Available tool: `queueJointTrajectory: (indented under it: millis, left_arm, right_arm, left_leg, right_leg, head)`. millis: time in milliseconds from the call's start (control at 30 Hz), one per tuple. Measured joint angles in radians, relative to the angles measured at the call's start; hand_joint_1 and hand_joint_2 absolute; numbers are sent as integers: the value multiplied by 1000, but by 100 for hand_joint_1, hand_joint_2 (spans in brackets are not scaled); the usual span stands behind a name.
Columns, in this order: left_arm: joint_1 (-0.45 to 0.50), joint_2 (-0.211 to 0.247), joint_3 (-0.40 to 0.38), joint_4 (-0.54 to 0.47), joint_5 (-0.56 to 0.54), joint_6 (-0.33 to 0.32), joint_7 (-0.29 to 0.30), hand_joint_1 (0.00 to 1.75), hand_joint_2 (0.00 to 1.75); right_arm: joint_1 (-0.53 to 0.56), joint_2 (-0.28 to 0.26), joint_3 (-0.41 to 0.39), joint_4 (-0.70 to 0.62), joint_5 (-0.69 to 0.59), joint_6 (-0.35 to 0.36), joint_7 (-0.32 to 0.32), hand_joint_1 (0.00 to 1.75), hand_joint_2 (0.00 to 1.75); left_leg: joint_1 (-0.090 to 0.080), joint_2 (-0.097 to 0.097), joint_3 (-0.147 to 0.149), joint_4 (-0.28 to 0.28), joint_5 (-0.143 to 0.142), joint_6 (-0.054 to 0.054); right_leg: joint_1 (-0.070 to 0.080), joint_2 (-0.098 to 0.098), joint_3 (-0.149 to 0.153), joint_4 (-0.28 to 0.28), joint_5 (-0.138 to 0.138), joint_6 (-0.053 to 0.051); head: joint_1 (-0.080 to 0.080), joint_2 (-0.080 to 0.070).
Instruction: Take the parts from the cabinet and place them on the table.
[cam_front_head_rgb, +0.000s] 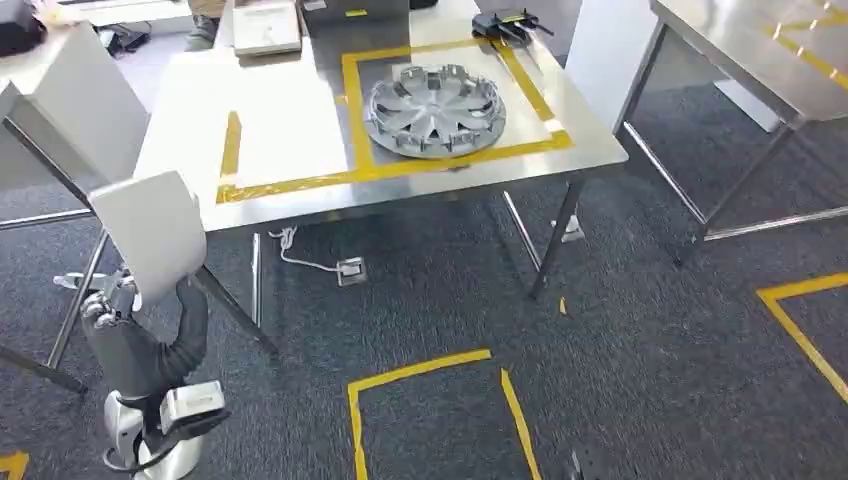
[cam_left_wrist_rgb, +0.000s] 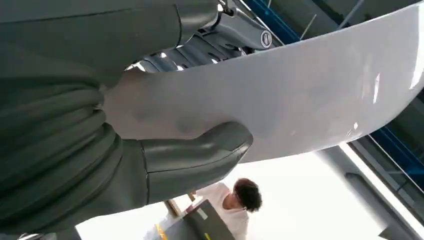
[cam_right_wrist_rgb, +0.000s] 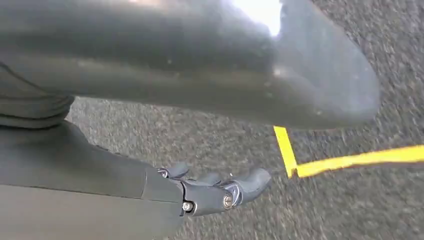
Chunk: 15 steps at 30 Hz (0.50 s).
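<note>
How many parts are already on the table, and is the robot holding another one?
1 on the table: a silver wheel cover lies inside the yellow tape square. The left hand holds a second part, a white panel, still short of the table.

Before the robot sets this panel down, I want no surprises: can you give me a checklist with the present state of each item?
1. Left hand holds white panel: ok.
2. Right hand empty, over carpet: ok.
3. Left taped area of the table bare: ok.
4. Wheel cover already inside its own yellow square: ok.
5. Panel over the table: not ok, beside its near left corner.
6. Grip firmness: cannot tell.
</note>
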Motion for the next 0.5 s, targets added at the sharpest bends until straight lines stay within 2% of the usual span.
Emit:
queueJointTrajectory:
  millis: [67, 100, 133, 167, 233, 267, 300, 333, 400, 467, 500]
  left_arm:
    - [8, 2, 0, 0, 0, 0, 0, 175, 175]
    - [12, 3, 2, 0, 0, 0, 2, 175, 175]
    - [14, 3, 3, -1, 0, 0, 3, 175, 175]
    - [15, 3, 3, -2, 0, 0, 5, 175, 175]
    - [16, 4, 3, -7, -3, 0, 5, 175, 175]
    - [16, 4, 3, -10, -7, 0, 5, 175, 175]
    - [17, 4, 3, -10, -8, 0, 6, 175, 175]
    - [18, 4, 4, -11, -10, 0, 6, 175, 175]
    - [22, 4, 6, -14, -18, 0, 9, 175, 175]
    - [23, 3, 12, -19, -27, -1, 16, 175, 175]
    - [24, 3, 13, -22, -29, 0, 17, 175, 175]
  right_arm:
    - [0, 0, 0, 0, 0, 5, 0, 0, 0]
    - [1, 0, 0, 0, 0, 9, 0, 0, 0]
    - [2, 0, 0, 0, 0, 12, 0, 0, 0]
    - [3, 0, 0, 0, 0, 13, 0, 0, 0]
    - [3, 2, 0, 0, -1, 16, 0, 0, 0]
    - [3, 3, 0, 0, -1, 17, 0, 0, 0]
    - [2, 3, 0, 0, -2, 21, -1, 0, 0]
    - [1, 3, 0, 0, -3, 23, -2, 0, 0]
    - [4, 4, -2, 0, -10, 26, -5, 0, 0]
    - [2, 5, -9, 0, -16, 27, -11, 0, 0]
    - [-1, 6, -10, 0, -16, 27, -12, 0, 0]
  left_leg:
    - [1, 0, -95, 147, -70, -4]
    - [1, 0, -124, 181, -78, -4]
    - [1, 0, -131, 173, -60, -3]
    - [1, 0, -117, 121, -19, 0]
    - [-2, -1, -46, -54, 93, 16]
    - [-6, -1, -30, -115, 114, 24]
    - [-11, 0, -30, -109, 54, 23]
    - [-12, -1, -26, -109, 51, 28]
    - [-8, -4, -16, -125, 91, 47]
    - [-2, 0, 13, -129, 91, 57]
    - [-2, 0, 15, -129, 88, 61]
  right_leg:
    - [2, 3, 4, 0, -9, -5]
    - [2, 5, 8, 1, -13, -5]
    - [3, 7, 14, 1, -18, -5]
    - [4, 9, 23, 1, -23, -4]
    - [5, 11, 42, 0, -35, 1]
    - [6, 11, 49, 1, -39, 4]
    - [8, 16, 50, 1, -43, 11]
    - [7, 15, 50, -4, -48, 20]
    - [11, 15, 59, 13, -34, 33]
    - [8, 9, 47, 50, -62, 44]
    - [7, 7, 18, 99, -90, 47]
  head:
    - [1, 0]
    - [0, 0]
    - [0, 0]
    - [0, 0]
    - [0, 0]
    - [0, 0]
    - [1, 0]
    - [0, 0]
    - [2, 0]
    - [3, 0]
    - [5, 0]
